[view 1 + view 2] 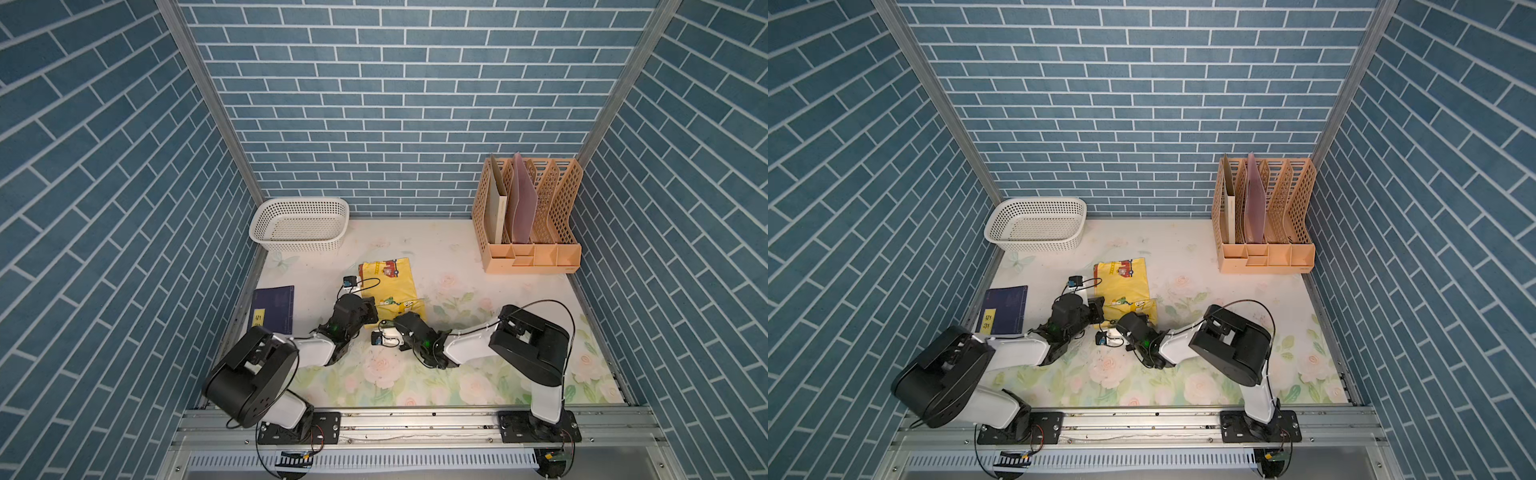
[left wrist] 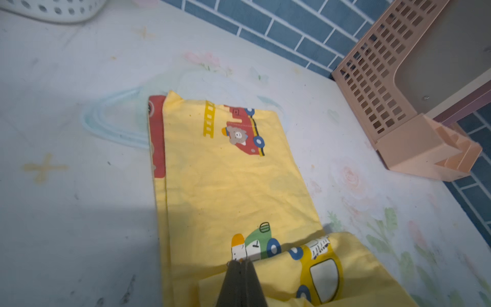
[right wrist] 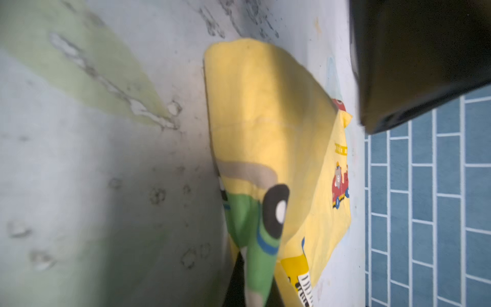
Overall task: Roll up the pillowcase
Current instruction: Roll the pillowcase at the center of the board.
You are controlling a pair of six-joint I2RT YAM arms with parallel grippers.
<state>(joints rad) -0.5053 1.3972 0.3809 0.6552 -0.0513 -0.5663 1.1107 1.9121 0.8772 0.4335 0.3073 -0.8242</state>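
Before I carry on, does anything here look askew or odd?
The pillowcase lies slightly skewed, and its folded-back flap at the near end sits crooked, overhanging one long edge. Nothing looks spilled or broken.

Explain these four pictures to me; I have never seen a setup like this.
This is a robot with two arms, each ending in a two-fingered gripper. Two pictures look down on the whole table from above and show nearly the same view. The other two come from a camera on each wrist. On the table lie a yellow pillowcase printed with cartoon vehicles, a white basket, a peach file rack and a dark blue book. The left gripper is shut but empty, above the cloth, and the right gripper is shut on the pillowcase's near end, which is already folded over. The rest of it lies flat.
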